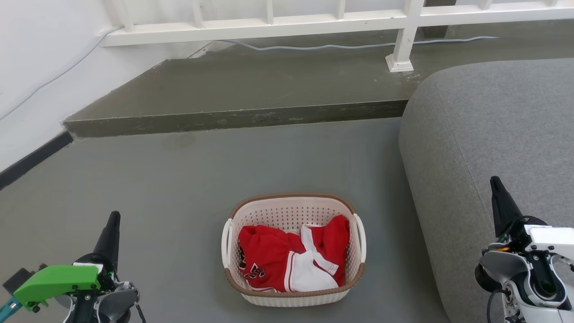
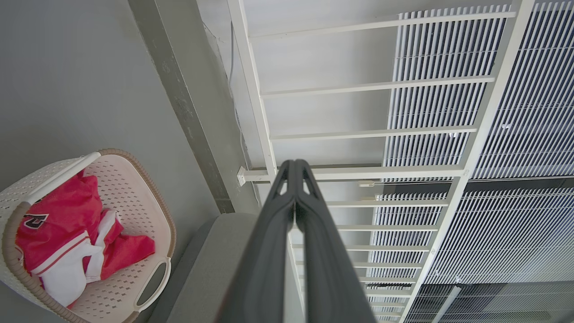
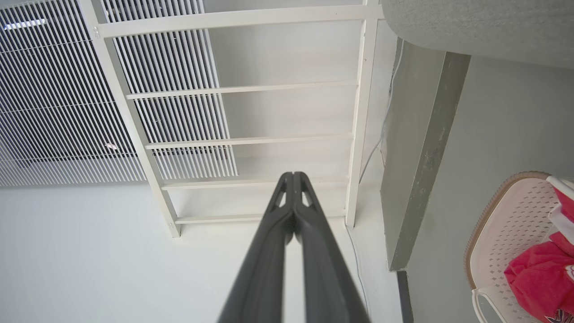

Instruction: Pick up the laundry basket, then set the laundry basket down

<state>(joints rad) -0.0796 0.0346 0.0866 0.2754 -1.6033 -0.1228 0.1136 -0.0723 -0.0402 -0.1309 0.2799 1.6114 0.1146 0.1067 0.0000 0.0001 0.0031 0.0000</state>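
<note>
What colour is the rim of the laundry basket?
Brown woven-look rim on the cream perforated laundry basket; head view best.
</note>
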